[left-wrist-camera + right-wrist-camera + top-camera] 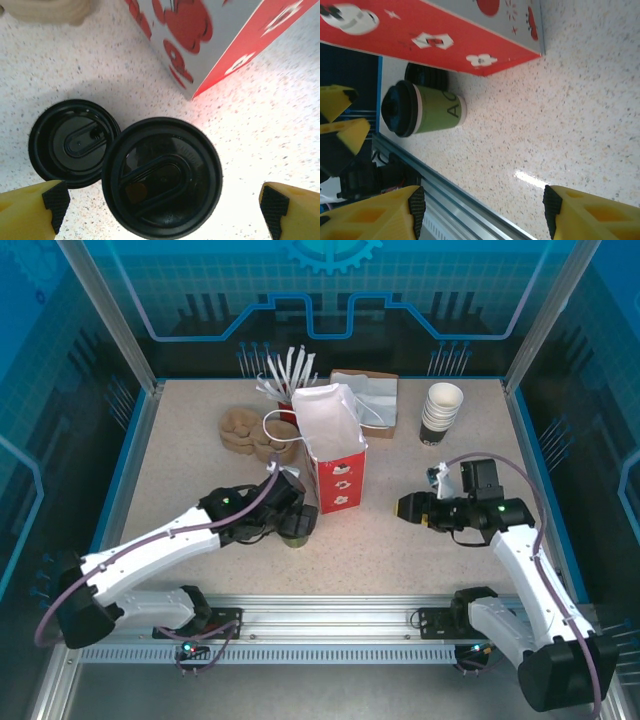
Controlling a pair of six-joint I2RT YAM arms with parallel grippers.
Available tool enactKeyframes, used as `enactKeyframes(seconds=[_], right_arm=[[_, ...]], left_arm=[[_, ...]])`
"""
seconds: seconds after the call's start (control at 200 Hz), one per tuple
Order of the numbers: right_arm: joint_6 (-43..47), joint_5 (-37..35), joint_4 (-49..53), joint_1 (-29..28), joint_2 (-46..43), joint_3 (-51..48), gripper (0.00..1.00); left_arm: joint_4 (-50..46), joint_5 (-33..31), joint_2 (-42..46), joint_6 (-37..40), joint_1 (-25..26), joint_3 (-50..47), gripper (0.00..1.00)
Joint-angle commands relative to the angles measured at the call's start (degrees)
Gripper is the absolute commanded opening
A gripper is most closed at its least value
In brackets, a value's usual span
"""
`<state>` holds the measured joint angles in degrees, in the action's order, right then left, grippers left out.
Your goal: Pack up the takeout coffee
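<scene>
Biggest worry for me is the stack of lids (70,142) sitting right next to the coffee cup (432,109). From above their edges overlap, and I can't tell if they actually touch. The left gripper (163,200) hangs over the cup with its jaws wide open, one finger out on each side, holding nothing. If it closes from there, the pad (52,200) on the stack side could easily snag the lids or shove them into the cup. Squeezing a paper cup too hard is the other classic: the wall buckles, the lid pops, coffee everywhere. The red bag (338,475) also looks light and has a floppy white liner sticking out the top, so a cup catching that rim could tip the whole thing. The right gripper (482,205) is off to the side, jaws apart and empty, so nothing is steadying the bag. The cup stands upright on the table (400,560), just off the bag's near corner. It has matte green paper sides and a glossy black plastic lid with a raised oval. The tabletop is speckled and smooth, and the fingers are yellow with black rubbery pads.
</scene>
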<state>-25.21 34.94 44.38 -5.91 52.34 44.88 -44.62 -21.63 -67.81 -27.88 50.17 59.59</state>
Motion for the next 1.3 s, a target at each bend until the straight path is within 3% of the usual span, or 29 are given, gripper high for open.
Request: enactKeyframes(seconds=[0.0,0.385,0.725,1.126,1.296], right_arm=[[0.0,0.5,1.9,2.0,-0.1,3.7,0.66],[-4.3,-1.5,3.1,3.1,4.0,13.7,0.65],[-6.9,-2.1,-0.2,2.0,8.6,22.3,0.64],[-5.6,-3.5,-1.5,-1.9,14.3,28.7,0.61],[-4.8,-3.9,-1.2,-2.0,14.2,28.0,0.6]], left_arm=[[-3.3,0.3,2.9,2.4,-0.8,3.2,0.99],[-1.7,1.2,10.6,4.5,-6.9,7.2,0.99],[0.9,6.7,7.9,5.9,-16.5,11.7,0.99],[16.8,20.7,2.5,-8.4,-35.1,3.3,0.99],[24.5,23.1,-2.8,-13.3,-39.0,0.5,0.99]])
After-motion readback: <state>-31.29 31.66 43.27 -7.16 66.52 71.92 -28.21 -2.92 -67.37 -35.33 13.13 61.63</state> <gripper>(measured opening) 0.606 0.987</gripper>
